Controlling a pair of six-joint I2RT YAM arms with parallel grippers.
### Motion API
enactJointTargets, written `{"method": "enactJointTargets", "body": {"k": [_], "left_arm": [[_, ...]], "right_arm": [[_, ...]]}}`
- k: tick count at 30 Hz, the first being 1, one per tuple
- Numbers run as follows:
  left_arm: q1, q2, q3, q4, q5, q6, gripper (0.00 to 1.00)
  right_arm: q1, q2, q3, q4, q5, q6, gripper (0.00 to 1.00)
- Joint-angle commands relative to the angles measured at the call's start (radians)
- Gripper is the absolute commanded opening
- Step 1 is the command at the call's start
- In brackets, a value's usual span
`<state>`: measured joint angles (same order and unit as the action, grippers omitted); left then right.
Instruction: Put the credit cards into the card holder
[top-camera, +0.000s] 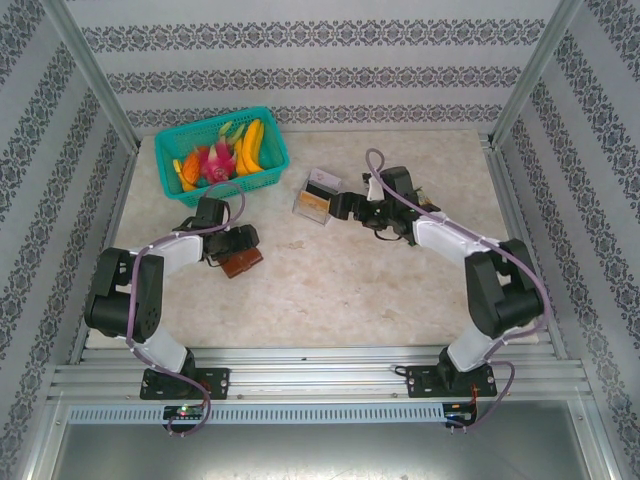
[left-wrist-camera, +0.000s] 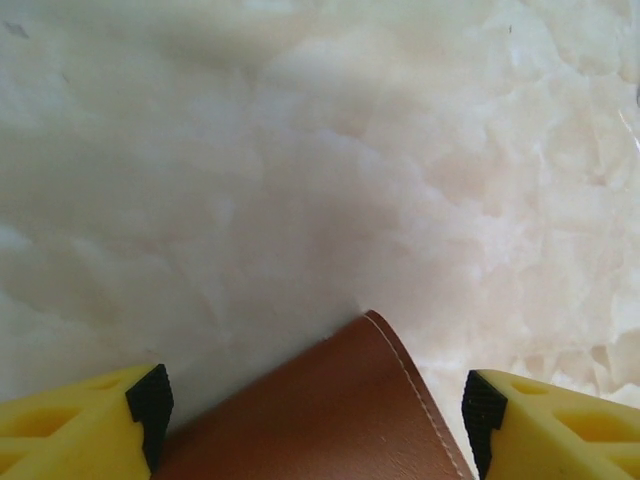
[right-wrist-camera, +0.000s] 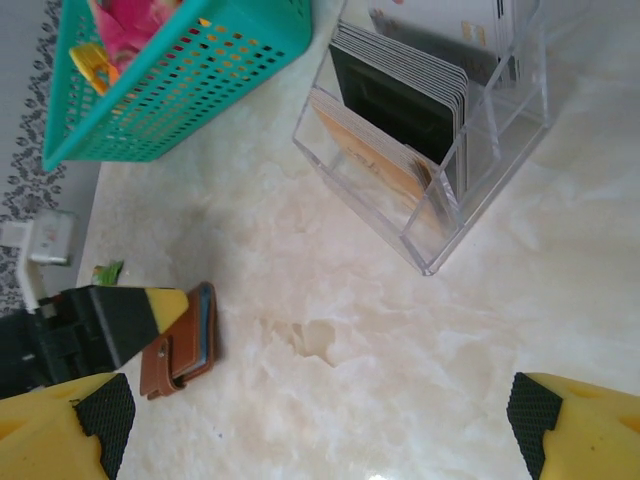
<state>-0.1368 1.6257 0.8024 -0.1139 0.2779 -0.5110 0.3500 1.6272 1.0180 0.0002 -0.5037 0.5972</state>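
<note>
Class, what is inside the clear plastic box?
Inside the clear box, cards stand upright: an orange card in front, dark cards behind it, whitish cards farther back. Each front card covers those behind it.

A: Top cam, where's it sit?
B: High & behind the arm bases; looks down & fwd over the whole table (top-camera: 380, 290); far off, walls incl.
A: L wrist?
B: V. close to the surface; faces out btwn its own fingers (left-wrist-camera: 70, 430); card holder (left-wrist-camera: 330, 410) right under the lens.
A: R wrist?
B: Further up, tilted; takes in clear box (right-wrist-camera: 440, 230), teal basket (right-wrist-camera: 190, 90); shares the card holder w/ L wrist; top cam covers all of these.
</note>
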Motion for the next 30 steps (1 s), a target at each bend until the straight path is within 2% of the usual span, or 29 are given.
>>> {"method": "enactJointTargets", "body": {"k": [1, 5, 8, 13, 18, 20, 23, 26, 28, 30], "left_arm": [[-0.064, -0.003, -0.062, -0.004, 0.1, -0.126, 0.75], [-0.136, -0.07, -0.108, 0.026, 0.045, -0.27, 0.72], [-0.193, -0.124, -0.128, 0.008, -0.007, -0.34, 0.69], [-0.258, -0.152, -0.178, -0.016, -0.034, -0.433, 0.61], [-0.291, -0.308, -0.23, -0.052, -0.084, -0.439, 0.66], [-0.29, -0.376, -0.238, -0.104, -0.145, -0.42, 0.67], [-0.284, -0.432, -0.251, -0.141, -0.228, -0.382, 0.75], [-0.261, -0.4, -0.235, -0.148, -0.171, -0.349, 0.72], [-0.261, -0.362, -0.222, -0.155, -0.123, -0.345, 0.62], [-0.261, -0.342, -0.238, -0.118, -0.084, -0.349, 0.56]], "right_arm": [[0.029, -0.066, -0.072, -0.032, 0.046, 0.022, 0.97], [0.121, -0.125, -0.135, -0.021, 0.074, 0.069, 0.93], [0.191, -0.153, -0.174, -0.022, 0.112, 0.1, 0.87], [0.293, -0.152, -0.213, 0.001, 0.134, 0.144, 0.83], [0.37, -0.15, -0.245, 0.023, 0.189, 0.191, 0.81], [0.385, -0.141, -0.253, 0.038, 0.192, 0.213, 0.79], [0.41, -0.107, -0.225, 0.041, 0.178, 0.219, 0.74], [0.43, -0.078, -0.201, 0.044, 0.189, 0.227, 0.62], [0.44, -0.045, -0.178, 0.06, 0.174, 0.232, 0.54], [0.449, -0.016, -0.145, 0.03, 0.178, 0.234, 0.47]]}}
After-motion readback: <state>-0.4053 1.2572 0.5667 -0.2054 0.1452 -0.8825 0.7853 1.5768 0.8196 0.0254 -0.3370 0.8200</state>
